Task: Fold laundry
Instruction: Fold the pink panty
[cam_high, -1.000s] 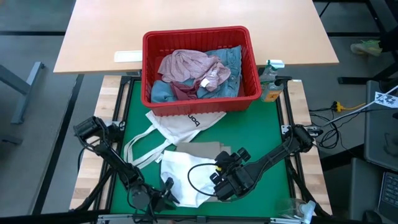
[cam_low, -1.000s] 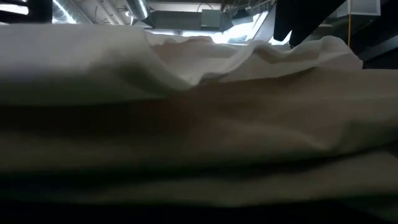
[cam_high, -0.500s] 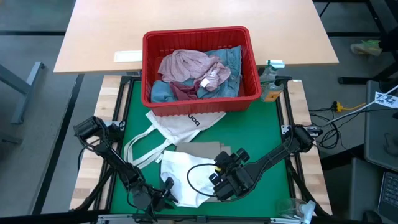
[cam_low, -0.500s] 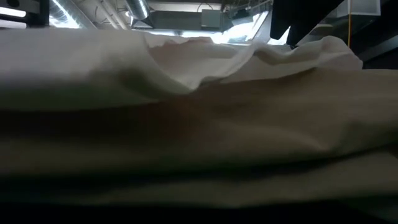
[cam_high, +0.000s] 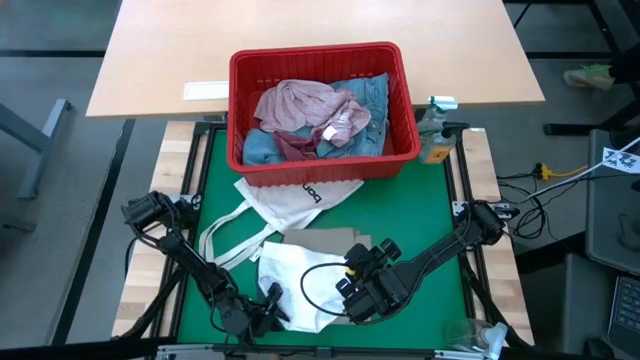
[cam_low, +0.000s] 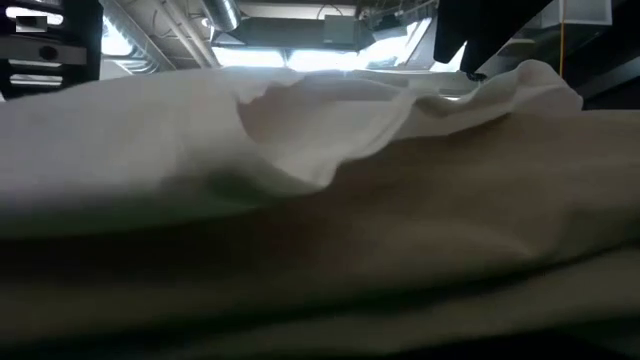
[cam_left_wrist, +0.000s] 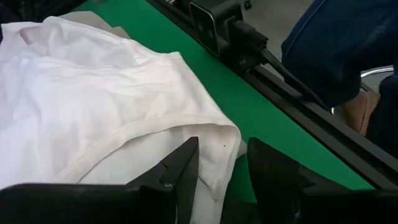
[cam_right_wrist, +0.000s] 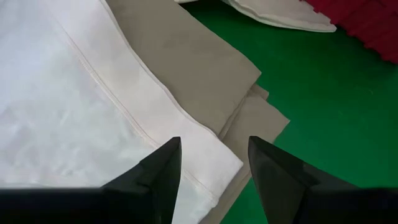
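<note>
A white garment (cam_high: 290, 275) lies crumpled on the green mat, partly over folded beige trousers (cam_high: 325, 242). Its cloth and the trousers fill most of the low view (cam_low: 150, 130). My left gripper (cam_high: 268, 308) is low at the garment's near-left corner. It is open, with the corner (cam_left_wrist: 217, 162) lying between its fingers. My right gripper (cam_high: 345, 295) is open well above the garment's right edge (cam_right_wrist: 186, 168), where that edge overlaps the trousers (cam_right_wrist: 186, 68). A mottled pink top (cam_high: 300, 105) and light blue denim jeans (cam_high: 375, 95) lie in the red basket (cam_high: 315, 52). My left gripper has a finger on each side of the white garment's near corner (cam_left_wrist: 217, 162), coming level and low over the mat. The cloth runs under one finger (cam_left_wrist: 177, 177). I cannot tell whether the fingers touch it.
A white tote bag (cam_high: 290, 200) with black lettering lies between the basket and the trousers. A spray bottle (cam_high: 435, 135) stands at the basket's right. The mat's near rail and a camera box (cam_left_wrist: 214, 22) are close to my left gripper. A person's legs in jeans (cam_left_wrist: 336, 43) are beyond the rail.
My left gripper has edged a little toward the white garment. In the low view the garment's near fold has sunk lower.
</note>
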